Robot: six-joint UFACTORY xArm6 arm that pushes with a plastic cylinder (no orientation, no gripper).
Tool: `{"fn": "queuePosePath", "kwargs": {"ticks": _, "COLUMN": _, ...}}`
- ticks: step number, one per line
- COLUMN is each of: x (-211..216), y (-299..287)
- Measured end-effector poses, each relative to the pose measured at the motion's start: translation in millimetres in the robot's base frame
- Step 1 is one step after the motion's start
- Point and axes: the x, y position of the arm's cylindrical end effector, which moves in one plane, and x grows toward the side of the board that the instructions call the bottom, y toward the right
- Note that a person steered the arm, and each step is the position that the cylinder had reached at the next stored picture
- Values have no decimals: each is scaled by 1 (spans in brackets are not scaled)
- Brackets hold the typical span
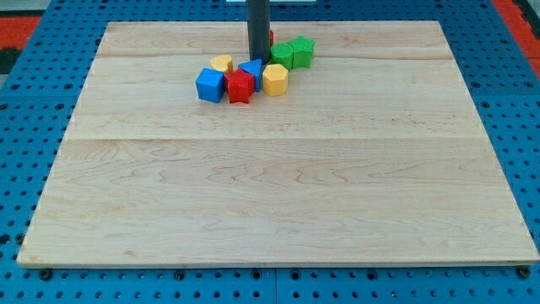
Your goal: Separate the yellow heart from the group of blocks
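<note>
Pale wooden desk (278, 203) lying on a blue pegboard (25, 152), with every block clustered near the view's top, a little left of centre.

Furthest to the view's left, a blue cube (210, 85). Just above and to its right, the yellow heart (222, 63), sitting at the cluster's upper-left edge, close to the blue cube and the red block, though whether touching cannot be told. Next, a red star-like block (240, 86), pressed against the blue cube's right side. Behind it, a second blue block (252, 71), triangular, in front of the rod's tip.

Straight dark rod (258, 29) coming down from the view's top, with my tip (258, 60) planted just above that second blue block, right of the yellow heart and left of the green pair. Pincer state impossible to tell: only the rod in view.

Right of the rod, a sliver of another red block (271, 38) peeking out behind it. Lower, a yellow block (275, 79), roughly hexagonal, beside the second blue block. Further right, a green block (282, 56), touching a green star-like block (302, 51) at the cluster's right end.
</note>
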Motion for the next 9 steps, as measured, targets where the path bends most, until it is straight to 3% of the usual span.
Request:
{"fn": "queuePosePath", "kwargs": {"ticks": 1, "x": 20, "y": -26}}
{"fn": "queuePosePath", "kwargs": {"ticks": 3, "x": 6, "y": -114}}
{"fn": "queuePosePath", "kwargs": {"ticks": 4, "x": 41, "y": -107}}
{"fn": "queuePosePath", "kwargs": {"ticks": 5, "x": 45, "y": -129}}
{"fn": "queuePosePath", "kwargs": {"ticks": 7, "x": -20, "y": -137}}
{"fn": "queuePosePath", "kwargs": {"ticks": 9, "x": -22, "y": -112}}
